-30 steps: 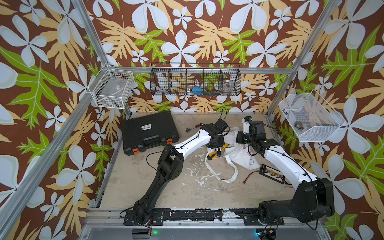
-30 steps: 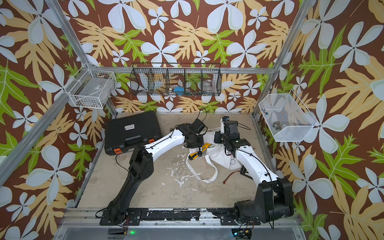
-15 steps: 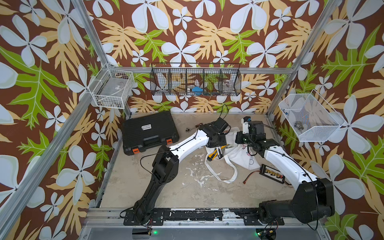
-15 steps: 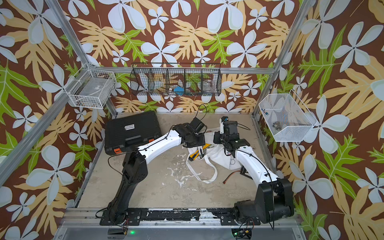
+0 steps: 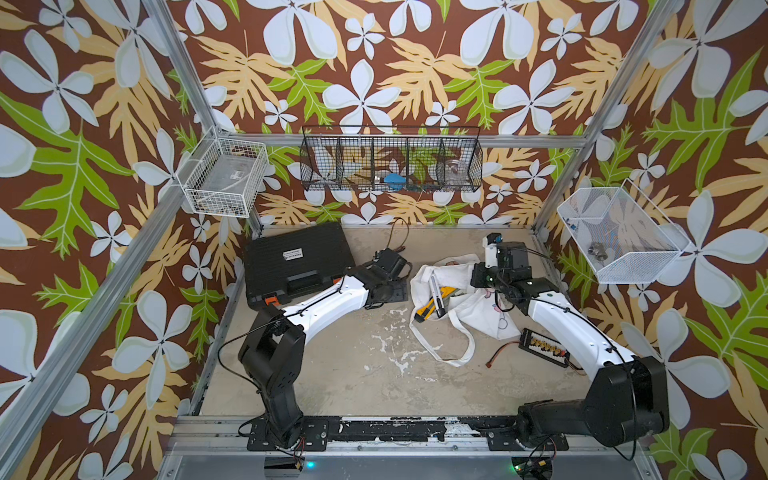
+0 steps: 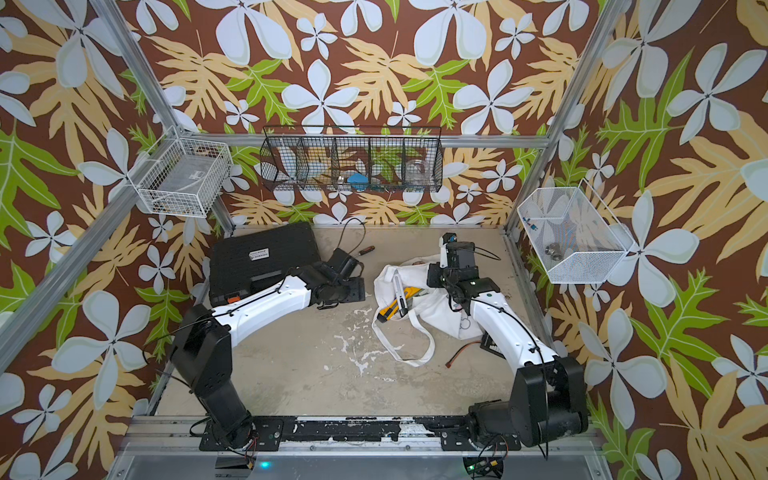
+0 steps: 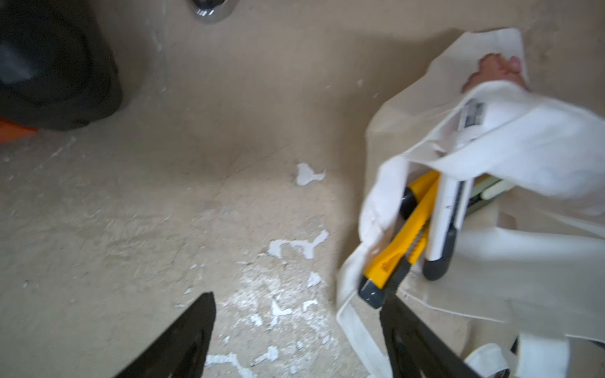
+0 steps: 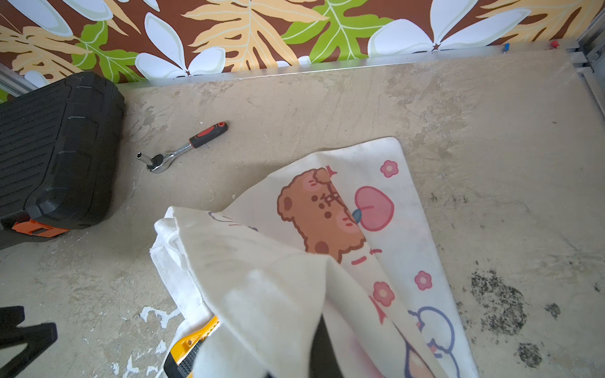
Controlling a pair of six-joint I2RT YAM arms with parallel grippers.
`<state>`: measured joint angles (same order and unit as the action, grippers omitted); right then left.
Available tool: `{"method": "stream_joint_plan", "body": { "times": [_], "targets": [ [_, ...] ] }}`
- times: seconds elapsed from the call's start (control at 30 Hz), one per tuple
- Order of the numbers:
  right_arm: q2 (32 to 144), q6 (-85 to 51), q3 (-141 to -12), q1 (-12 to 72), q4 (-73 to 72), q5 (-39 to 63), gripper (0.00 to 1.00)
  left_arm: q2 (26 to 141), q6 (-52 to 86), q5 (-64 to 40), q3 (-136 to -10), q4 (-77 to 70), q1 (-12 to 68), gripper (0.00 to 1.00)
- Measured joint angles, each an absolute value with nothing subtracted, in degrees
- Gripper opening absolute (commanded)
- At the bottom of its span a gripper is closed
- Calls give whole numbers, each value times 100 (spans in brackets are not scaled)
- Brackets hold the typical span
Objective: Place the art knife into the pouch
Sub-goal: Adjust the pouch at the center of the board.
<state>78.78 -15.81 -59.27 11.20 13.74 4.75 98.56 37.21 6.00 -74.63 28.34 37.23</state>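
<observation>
Looking down in both top views: pouch (image 5: 469, 307) lies crumpled toward 2 o'clock on the floor, mouth facing 9 o'clock. Yellow art knife (image 5: 423, 313) lies in that mouth, its butt poking out past the rim toward 7 o'clock, with a white cutter (image 5: 436, 293) lying across it. Left gripper (image 5: 392, 291) stands just beside the pouch at its 9 o'clock, with the black tool case (image 5: 297, 259) behind it. Right gripper (image 5: 482, 276), at the pouch's 12 o'clock edge, is clamped on the upper cloth lip and lifts it. Left wrist view: fingers (image 7: 183, 340) spread wide with nothing between them. The knife's (image 7: 396, 248) dark end is right by one finger, but blur hides whether they touch. Right wrist view: the raised fold (image 8: 262, 278) drapes over the right fingertips, so the pinch itself is buried. The yellow butt (image 8: 191, 347) peeps out beneath it, and a ratchet wrench (image 8: 183, 145) lies between case and pouch. Judgement: knife is only half home. The lip wants holding high while the left arm backs off toward 9 o'clock, clear of the loose strap, or nudges the butt inward. How deep the blade end reaches is covered by cloth.
</observation>
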Motion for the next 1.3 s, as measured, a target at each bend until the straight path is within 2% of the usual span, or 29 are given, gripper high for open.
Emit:
{"method": "stream_joint_plan", "body": {
  "times": [0.1, 0.2, 0.43, 0.8, 1.1, 1.17, 1.2, 1.27, 1.3],
  "targets": [
    [7811, -1581, -5927, 1120, 1369, 576, 0, 9557, 3470, 309, -6866, 2095, 3573, 89],
    [7808, -1584, -5927, 1120, 1372, 624, 0, 9679, 3148, 21, -6919, 1485, 3590, 89],
    [7813, -1584, -5927, 1120, 1363, 766, 0, 10269, 2729, -395, -7000, 698, 3579, 82],
    [7887, -1584, -5937, 1118, 1337, 899, 0, 10783, 2499, -657, -6886, 19, 3677, 80],
    [7887, -1584, -5937, 1118, 1337, 902, 0, 11546, 2311, -611, -7441, -110, 3791, 76],
    [7874, -1584, -5937, 1118, 1337, 902, 0, 11666, 2257, -578, -7511, -110, 3789, 71],
    [7865, -1584, -5937, 1118, 1337, 902, 0, 11714, 2228, -530, -7550, -108, 3789, 65],
    [7852, -1584, -5937, 1118, 1337, 902, 0, 11824, 2180, -443, -7669, -113, 3789, 45],
    [7852, -1584, -5937, 1118, 1337, 902, 0, 11893, 2152, -434, -7754, -113, 3789, 27]
  ]
}}
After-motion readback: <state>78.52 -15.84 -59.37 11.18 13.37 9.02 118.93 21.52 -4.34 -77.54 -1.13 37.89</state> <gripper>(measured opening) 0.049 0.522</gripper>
